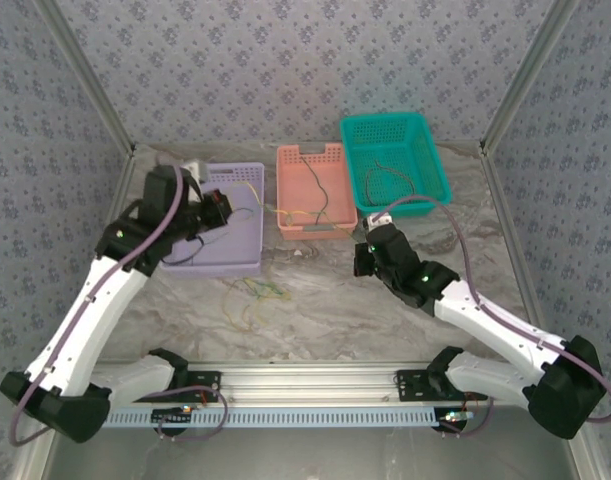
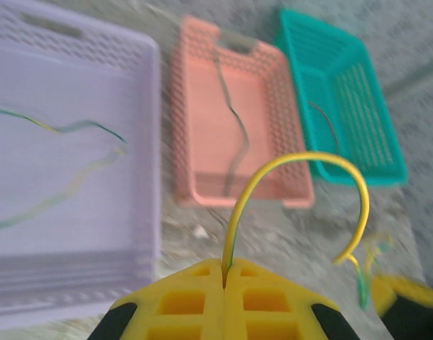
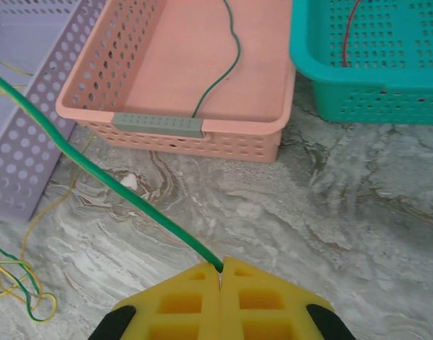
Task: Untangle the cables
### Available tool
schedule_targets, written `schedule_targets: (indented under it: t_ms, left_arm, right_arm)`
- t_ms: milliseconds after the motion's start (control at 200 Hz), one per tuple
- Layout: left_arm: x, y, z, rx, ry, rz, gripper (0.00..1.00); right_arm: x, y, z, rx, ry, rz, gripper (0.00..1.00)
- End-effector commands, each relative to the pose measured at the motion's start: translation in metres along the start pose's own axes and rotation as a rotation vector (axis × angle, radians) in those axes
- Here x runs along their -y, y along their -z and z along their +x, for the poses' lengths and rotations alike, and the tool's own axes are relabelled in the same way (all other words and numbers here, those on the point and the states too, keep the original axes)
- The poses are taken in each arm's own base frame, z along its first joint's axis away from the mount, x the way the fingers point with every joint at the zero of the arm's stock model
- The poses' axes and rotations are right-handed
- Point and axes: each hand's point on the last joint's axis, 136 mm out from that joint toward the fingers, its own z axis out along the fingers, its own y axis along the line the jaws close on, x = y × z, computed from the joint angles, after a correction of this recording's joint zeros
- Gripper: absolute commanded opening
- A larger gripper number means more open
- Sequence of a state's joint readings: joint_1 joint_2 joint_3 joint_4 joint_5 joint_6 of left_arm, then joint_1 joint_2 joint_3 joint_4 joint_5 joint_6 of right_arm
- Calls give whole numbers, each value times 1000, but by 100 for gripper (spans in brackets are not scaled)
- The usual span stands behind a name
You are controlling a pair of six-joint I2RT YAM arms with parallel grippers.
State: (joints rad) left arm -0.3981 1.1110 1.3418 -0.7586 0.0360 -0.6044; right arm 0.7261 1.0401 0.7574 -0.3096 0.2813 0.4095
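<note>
1 lilac basket [image 1: 240, 250], 1 pink basket [image 1: 290, 170], 1 teal basket [image 1: 425, 150]; yellow cable [image 2: 301, 157], green cable [image 3: 117, 185]; grey marbled tabletop [image 1: 325, 300]; walls [image 1: 285, 60] blue-grey w/ floral print.

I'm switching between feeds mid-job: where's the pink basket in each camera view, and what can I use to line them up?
Top external: the pink basket is at upper centre, between the purple basket and the teal basket.
Left wrist: upper centre, blurred.
Right wrist: upper left to centre, its near wall facing the camera.
Shared landmark: the teal basket sits just to its right in all three views.
</note>
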Motion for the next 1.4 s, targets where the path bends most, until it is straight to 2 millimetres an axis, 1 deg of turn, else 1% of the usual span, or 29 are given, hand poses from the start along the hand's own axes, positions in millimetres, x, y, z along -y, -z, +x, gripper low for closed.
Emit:
schedule_targets:
  t_ms: [0,65,155,215,255,320,390,445,480,530,545,600,630,645,675,715,809,904,934,949,954,969,1034,1109,1169,1269,1334,1394]
  left_arm:
    - [-35,-1,-26,14,-42,-153,0]
    - [-47,-5,-38,24,-45,-209,0]
    - [-62,-3,-53,44,-51,-281,0]
    - [-69,0,-61,57,-42,-299,0]
    - [-69,2,-65,66,-41,-298,0]
    - [-58,-1,-66,51,-51,-228,0]
    - [-36,-4,-64,31,-68,-103,0]
    - [-19,-2,-61,32,-84,-11,0]
    - [-11,1,-60,46,-101,30,0]
    - [-4,6,-57,64,-119,66,0]
    - [-3,7,-56,70,-125,73,0]
    - [3,9,-52,84,-138,101,0]
    - [5,8,-45,71,-142,116,0]
    - [9,9,-47,93,-152,136,0]
    - [13,7,-43,96,-161,151,0]
    - [19,6,-37,98,-173,175,0]
    - [32,2,-22,99,-194,223,0]
    - [44,-1,-7,99,-209,254,0]
    - [47,-2,-2,95,-219,252,0]
    - [48,-2,1,93,-224,252,0]
    - [49,-2,2,93,-226,253,0]
    - [51,-3,4,89,-231,254,0]
    - [57,-6,15,76,-248,261,0]
    - [62,-9,24,66,-260,259,0]
    - [64,-12,30,57,-266,260,0]
    - [67,-12,35,53,-275,259,0]
    - [68,-11,36,51,-277,261,0]
    - [69,-10,36,52,-278,261,0]
  right_arm:
    - [25,16,3,3,26,137,0]
    - [31,22,3,15,17,160,0]
    - [39,30,5,17,9,194,0]
    - [44,34,8,10,7,209,0]
    - [45,35,8,8,5,211,0]
    - [44,34,9,0,-2,197,0]
    - [35,33,5,-3,-26,155,0]
    - [18,35,-2,-6,-59,64,0]
    - [5,38,-11,3,-101,3,0]
    - [-11,44,-25,13,-184,-79,0]
    - [-17,45,-29,13,-211,-108,3]
    - [-39,50,-47,9,-339,-218,24]
    - [-49,53,-57,11,-409,-268,34]
    - [-54,52,-60,7,-444,-287,39]
    - [-63,52,-68,2,-518,-325,48]
    - [-76,52,-80,2,-609,-383,54]
    - [-98,48,-106,28,-732,-456,61]
    - [-112,42,-125,33,-766,-452,62]
    - [-119,39,-130,25,-767,-450,62]
    - [-121,35,-128,15,-766,-443,62]
    - [-123,38,-133,22,-768,-450,62]
    - [-127,39,-138,23,-772,-457,62]
    - [-139,31,-141,6,-786,-454,61]
    - [-152,19,-140,-21,-793,-458,58]
    - [-159,11,-138,-32,-783,-455,48]
    - [-156,-2,-127,-65,-757,-394,35]
    - [-152,-8,-119,-87,-744,-353,32]
    - [-148,-10,-115,-92,-737,-333,32]
